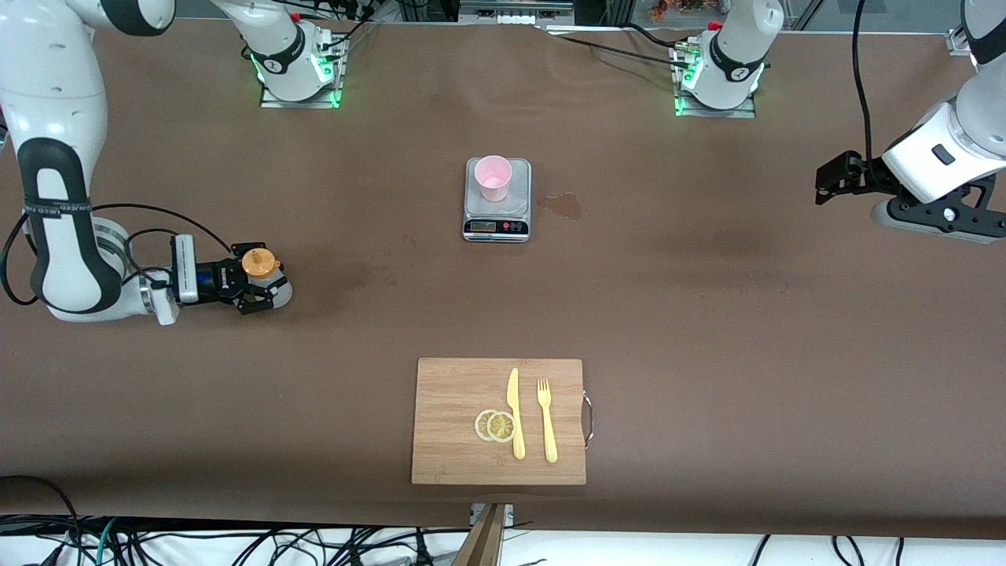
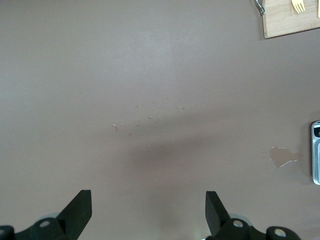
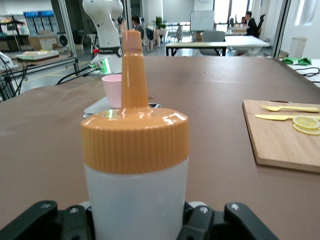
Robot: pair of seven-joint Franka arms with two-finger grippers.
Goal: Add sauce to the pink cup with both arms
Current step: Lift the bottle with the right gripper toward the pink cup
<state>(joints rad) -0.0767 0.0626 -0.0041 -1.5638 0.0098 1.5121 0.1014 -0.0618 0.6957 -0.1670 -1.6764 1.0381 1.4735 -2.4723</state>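
The sauce bottle (image 1: 260,266), whitish with an orange nozzle cap (image 3: 135,140), is held upright above the table toward the right arm's end. My right gripper (image 1: 263,292) reaches in level with the table and is shut on the bottle's body (image 3: 135,195), one finger against each side. The pink cup (image 1: 493,178) stands on a small silver scale (image 1: 497,224) at the table's middle, and the right wrist view shows the cup (image 3: 112,90) past the bottle. My left gripper (image 1: 827,182) hangs open over bare table at the left arm's end, with nothing between its fingers (image 2: 80,205).
A wooden cutting board (image 1: 456,424) near the front camera's edge carries a yellow knife (image 1: 515,413), a fork (image 1: 546,420) and two lemon slices (image 1: 495,425). A small wet stain (image 1: 562,206) lies beside the scale.
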